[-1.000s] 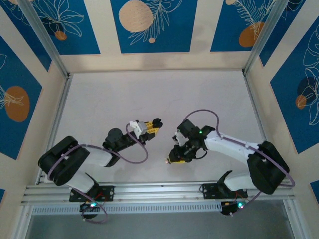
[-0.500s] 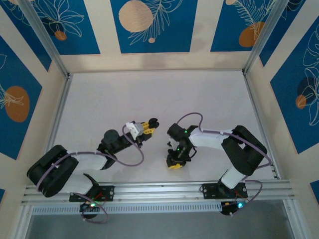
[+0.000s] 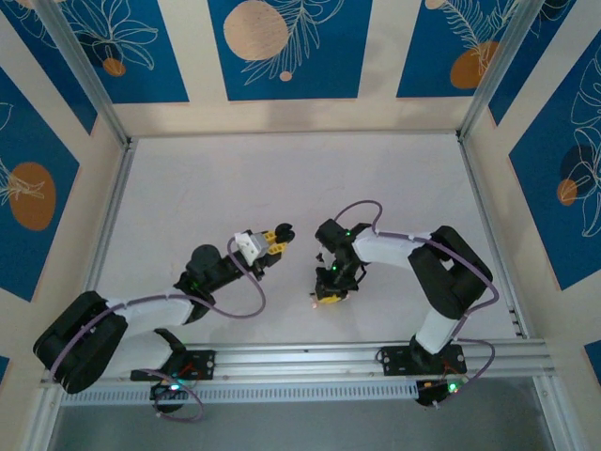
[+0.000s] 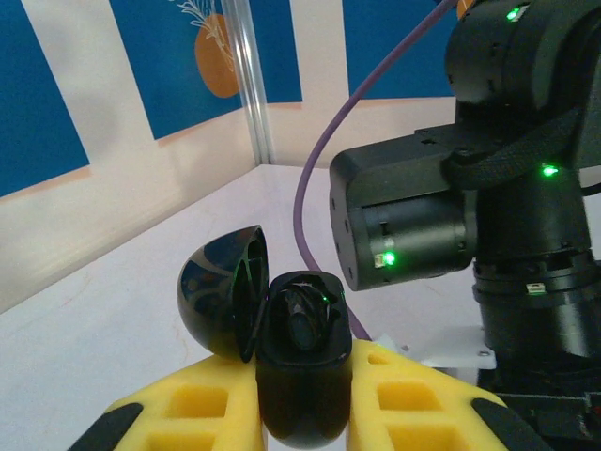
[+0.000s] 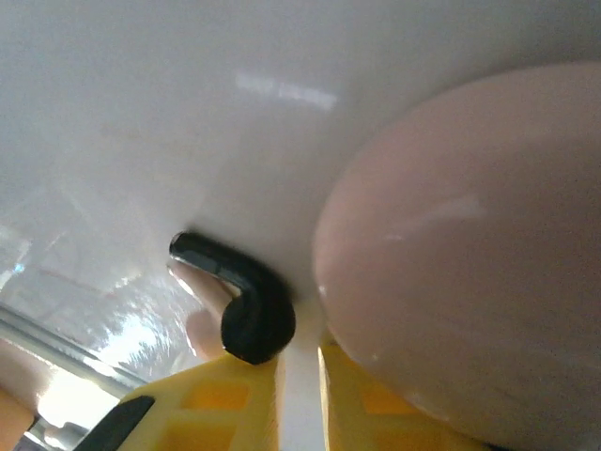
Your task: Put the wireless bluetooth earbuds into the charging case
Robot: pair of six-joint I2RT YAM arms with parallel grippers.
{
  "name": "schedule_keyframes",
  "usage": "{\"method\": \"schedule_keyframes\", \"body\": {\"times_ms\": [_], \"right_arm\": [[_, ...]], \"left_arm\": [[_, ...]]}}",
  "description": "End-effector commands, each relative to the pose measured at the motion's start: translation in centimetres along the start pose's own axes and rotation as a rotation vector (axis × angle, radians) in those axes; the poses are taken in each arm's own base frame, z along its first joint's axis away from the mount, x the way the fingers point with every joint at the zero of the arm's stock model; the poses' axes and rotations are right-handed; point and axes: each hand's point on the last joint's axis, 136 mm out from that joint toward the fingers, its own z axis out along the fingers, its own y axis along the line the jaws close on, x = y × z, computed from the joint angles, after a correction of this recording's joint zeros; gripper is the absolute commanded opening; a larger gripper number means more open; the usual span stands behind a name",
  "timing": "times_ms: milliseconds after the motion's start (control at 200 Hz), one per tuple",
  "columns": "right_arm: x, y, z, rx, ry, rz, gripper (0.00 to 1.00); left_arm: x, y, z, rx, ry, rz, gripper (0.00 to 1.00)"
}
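Left gripper (image 4: 305, 409) clamps the open black charging case (image 4: 300, 352), lid flipped left. Right gripper (image 5: 299, 355) sits right of case, low on table (image 3: 282, 178), jaws nearly together. Black earbud (image 5: 246, 303) at its fingertip, pinch unclear.

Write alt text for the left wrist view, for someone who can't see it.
An open black charging case is gripped between the yellow fingers of the left hand, lid tipped back to the left. The right arm, black with green lights, looms behind over the white table.
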Motion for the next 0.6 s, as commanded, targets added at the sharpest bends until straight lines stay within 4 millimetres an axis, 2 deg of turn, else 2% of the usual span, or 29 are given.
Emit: {"method": "schedule_keyframes", "body": {"times_ms": [0, 265, 475, 595], "right_arm": [[-3.8, -0.2, -0.4, 0.030, -0.119, -0.055, 0.17], [-5.8, 1.8, -1.7, -0.053, -0.156, -0.085, 0.19], [-5.0, 2.8, -4.4, -0.067, -0.187, -0.052, 0.26], [-4.9, 2.9, -4.9, -0.017, -0.191, -0.100, 0.28]], "left_arm": [[0.1, 0.5, -0.5, -0.027, 0.009, 0.027, 0.21], [0.2, 0.7, -0.7, -0.039, 0.022, 0.039, 0.21], [0.0, 0.7, -0.9, -0.042, 0.022, 0.042, 0.21], [-0.1, 0.7, -1.0, -0.043, 0.021, 0.044, 0.21]]}}
